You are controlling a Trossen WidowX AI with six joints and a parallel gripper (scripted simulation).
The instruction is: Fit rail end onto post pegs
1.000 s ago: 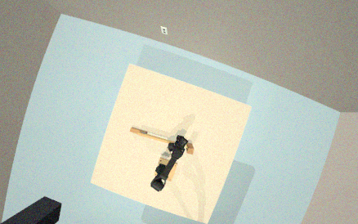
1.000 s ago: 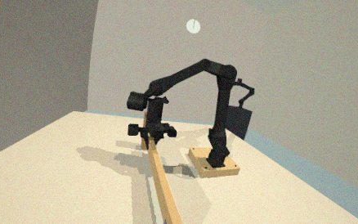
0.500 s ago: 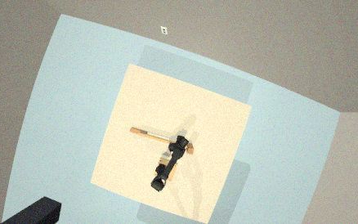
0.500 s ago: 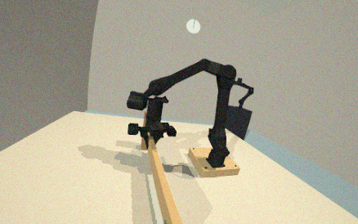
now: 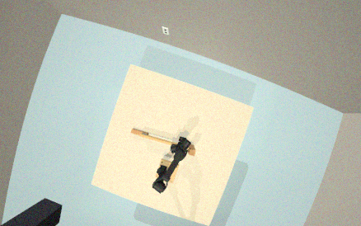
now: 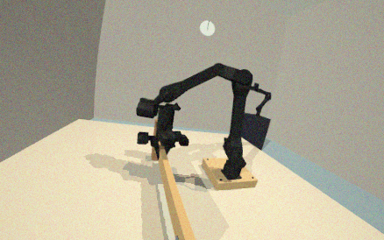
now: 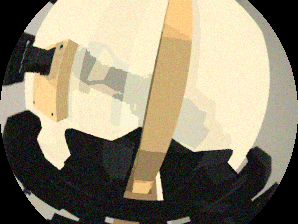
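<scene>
The long wooden rail [image 5: 153, 137] [image 6: 175, 199] [image 7: 166, 76] runs across the table top. My gripper [image 5: 182, 145] [image 6: 163, 141] [image 7: 149, 131] is shut on the rail close to its near end and holds that end up off the table. The short wooden post [image 5: 192, 151] [image 6: 154, 153] stands right at that end, mostly hidden behind the gripper. I cannot see the pegs or the holes, so I cannot tell whether the rail end touches the post. The rail's far end lies at the footboard block [image 5: 135, 132], which is small in the overhead view.
The arm stands on a wooden base plate [image 6: 217, 177] [image 7: 55, 86] [image 5: 171, 175] beside the rail's near end. A dark box [image 5: 35, 214] lies on the floor at the lower left, off the table [image 5: 153, 99].
</scene>
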